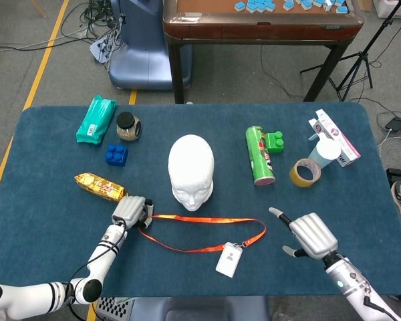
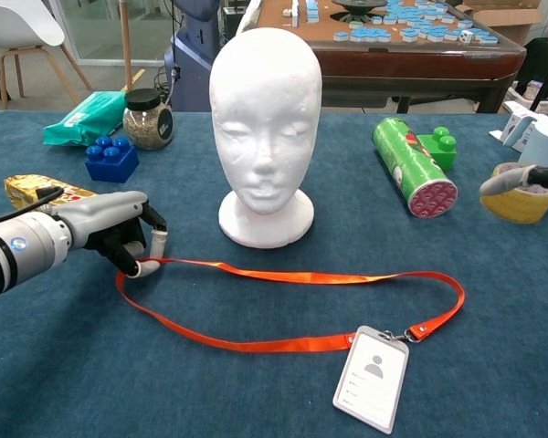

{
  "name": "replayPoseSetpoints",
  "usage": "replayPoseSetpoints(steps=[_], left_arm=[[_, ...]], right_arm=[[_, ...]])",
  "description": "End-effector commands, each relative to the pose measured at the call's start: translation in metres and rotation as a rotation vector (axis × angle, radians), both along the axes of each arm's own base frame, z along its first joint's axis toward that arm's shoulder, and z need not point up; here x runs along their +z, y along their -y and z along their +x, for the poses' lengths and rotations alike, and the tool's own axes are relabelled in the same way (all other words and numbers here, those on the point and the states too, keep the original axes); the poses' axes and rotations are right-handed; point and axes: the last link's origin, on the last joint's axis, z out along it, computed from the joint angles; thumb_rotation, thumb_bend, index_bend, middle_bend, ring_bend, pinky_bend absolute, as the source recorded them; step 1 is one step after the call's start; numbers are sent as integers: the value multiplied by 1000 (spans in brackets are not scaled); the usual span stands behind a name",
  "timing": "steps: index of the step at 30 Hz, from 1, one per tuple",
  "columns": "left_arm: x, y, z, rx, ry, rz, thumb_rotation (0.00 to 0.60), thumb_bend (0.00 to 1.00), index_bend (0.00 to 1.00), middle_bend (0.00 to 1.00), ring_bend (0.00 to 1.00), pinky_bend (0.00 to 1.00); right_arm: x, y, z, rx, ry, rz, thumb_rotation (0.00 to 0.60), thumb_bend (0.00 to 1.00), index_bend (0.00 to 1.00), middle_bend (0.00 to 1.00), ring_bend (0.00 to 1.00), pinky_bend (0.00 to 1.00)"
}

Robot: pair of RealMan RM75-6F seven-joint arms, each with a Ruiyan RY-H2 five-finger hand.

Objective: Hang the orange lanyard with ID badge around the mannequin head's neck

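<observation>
The white mannequin head (image 1: pixel 191 172) (image 2: pixel 266 128) stands upright mid-table. In front of it the orange lanyard (image 1: pixel 207 234) (image 2: pixel 292 306) lies flat in a long loop, with the white ID badge (image 1: pixel 228 260) (image 2: pixel 372 378) at its near right end. My left hand (image 1: pixel 131 212) (image 2: pixel 110 235) pinches the loop's left end, close to the cloth. My right hand (image 1: pixel 309 234) hovers over the table at the right with fingers spread and nothing in it; only two fingertips (image 2: pixel 504 182) of it show at the right edge of the chest view.
Left of the head: a gold snack packet (image 1: pixel 99 187), blue brick (image 1: pixel 116 155), jar (image 1: pixel 127 126), green pouch (image 1: pixel 96 119). Right of it: a green tube (image 1: pixel 260 155), green brick (image 1: pixel 275 142), tape roll (image 1: pixel 305 173), white cup (image 1: pixel 325 152) and box (image 1: pixel 337 136).
</observation>
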Motion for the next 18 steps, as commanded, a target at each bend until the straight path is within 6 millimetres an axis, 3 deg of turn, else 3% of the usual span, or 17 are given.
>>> replayPoseSetpoints(steps=[1,8,18], left_arm=[[1,0,0,6,8,-2,600,380,610,945,943,905],[3,1,2,17,26,-4,600,379,610,945,944,905],[5,3,2,28,39,-9,600,378,610,945,944,905]], right_arm=[[-14,10,5,1,1,16,600,209,206,1000,1000,1000],[-51,31,20,-6,3,47,600,215,291,1000,1000,1000],[-87,57,34,-33,-8,41,600,273,376,1000,1000,1000]])
